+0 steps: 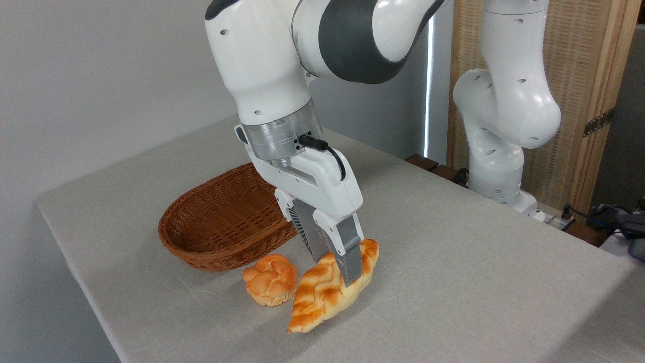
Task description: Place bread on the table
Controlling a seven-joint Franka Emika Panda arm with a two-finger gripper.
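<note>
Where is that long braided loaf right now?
The bread is near the front of the table, between the gripper fingers, just right of the small round bun and in front of the wicker basket.

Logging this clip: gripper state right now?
Gripper: closed on the bread, whose lower end touches the table.
</note>
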